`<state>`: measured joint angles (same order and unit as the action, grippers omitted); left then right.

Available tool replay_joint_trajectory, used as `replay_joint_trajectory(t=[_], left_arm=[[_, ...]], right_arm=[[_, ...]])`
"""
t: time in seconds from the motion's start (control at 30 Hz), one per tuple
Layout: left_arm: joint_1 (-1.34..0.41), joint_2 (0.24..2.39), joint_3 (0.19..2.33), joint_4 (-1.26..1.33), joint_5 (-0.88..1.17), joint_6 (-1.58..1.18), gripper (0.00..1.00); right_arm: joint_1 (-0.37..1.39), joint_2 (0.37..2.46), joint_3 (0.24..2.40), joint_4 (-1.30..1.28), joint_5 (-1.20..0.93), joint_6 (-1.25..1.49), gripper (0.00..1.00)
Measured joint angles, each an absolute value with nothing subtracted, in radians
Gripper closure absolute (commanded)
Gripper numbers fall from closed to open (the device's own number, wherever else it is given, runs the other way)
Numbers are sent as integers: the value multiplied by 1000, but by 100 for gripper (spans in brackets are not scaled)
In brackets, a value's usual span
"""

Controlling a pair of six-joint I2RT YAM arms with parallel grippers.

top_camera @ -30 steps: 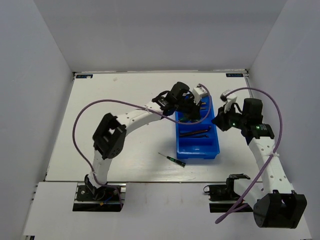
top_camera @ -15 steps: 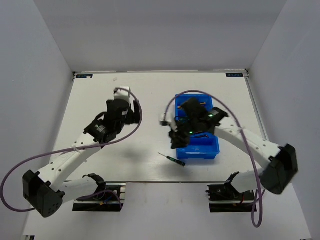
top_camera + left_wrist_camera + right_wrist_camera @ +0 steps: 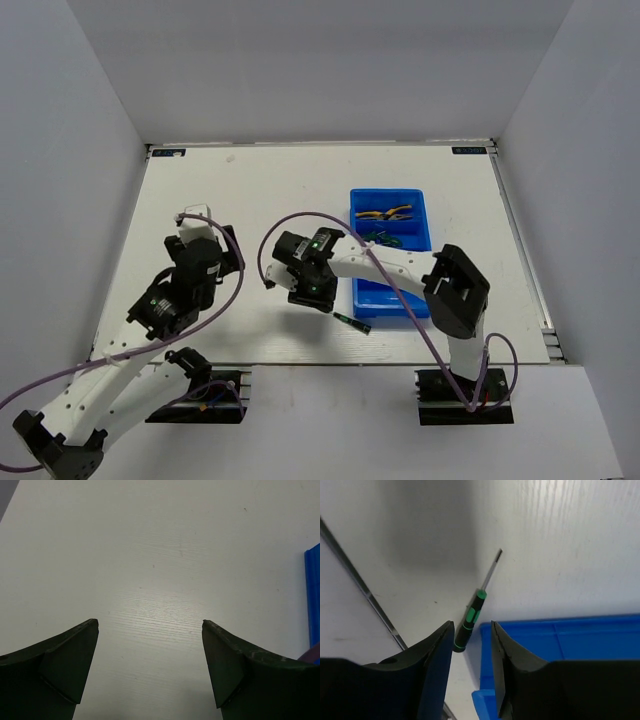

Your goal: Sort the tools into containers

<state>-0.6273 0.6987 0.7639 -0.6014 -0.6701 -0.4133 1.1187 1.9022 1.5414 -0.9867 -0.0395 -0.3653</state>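
Setting: white table point(image 3: 250, 200) w/ faint wood-grain finish; plain grey walls on three sides.
Tray: bright blue plastic tray point(image 3: 386, 191), rectangular, four compartments in a row, stood right of table centre.
Far compartment: held yellow-handled pliers point(image 3: 385, 213).
Second compartment: held green-handled pliers.
Third compartment: mostly hidden under the right arm point(image 3: 400, 265); contents couldn't be told.
Loose tool: thin dark screwdriver point(image 3: 470, 617), black-and-green handle, slim metal shaft; lay flat on the table just beside the tray's near-left corner, outside it.
Writing: small blue stickers point(image 3: 170, 152) at the table's far corners; too small to read.
Right gripper point(image 3: 471, 623): hung over the screwdriver's handle; dark fingers point(image 3: 435, 665) a narrow gap apart, gripping nothing.
Left gripper point(image 3: 150, 625): was over bare table, left of the tray; dark scuffed fingers point(image 3: 65, 665) spread wide, nothing between.
Cables: purple cables point(image 3: 305, 215) looped along both arms.
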Motion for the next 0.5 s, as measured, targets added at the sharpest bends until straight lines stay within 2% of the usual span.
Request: replay_joint_trajectory(t=[0.5], left_arm=[[-627,655,764,-609,-701,-421,6]], right_arm=[[1115,1990,1529,-1047,53,-322,57]])
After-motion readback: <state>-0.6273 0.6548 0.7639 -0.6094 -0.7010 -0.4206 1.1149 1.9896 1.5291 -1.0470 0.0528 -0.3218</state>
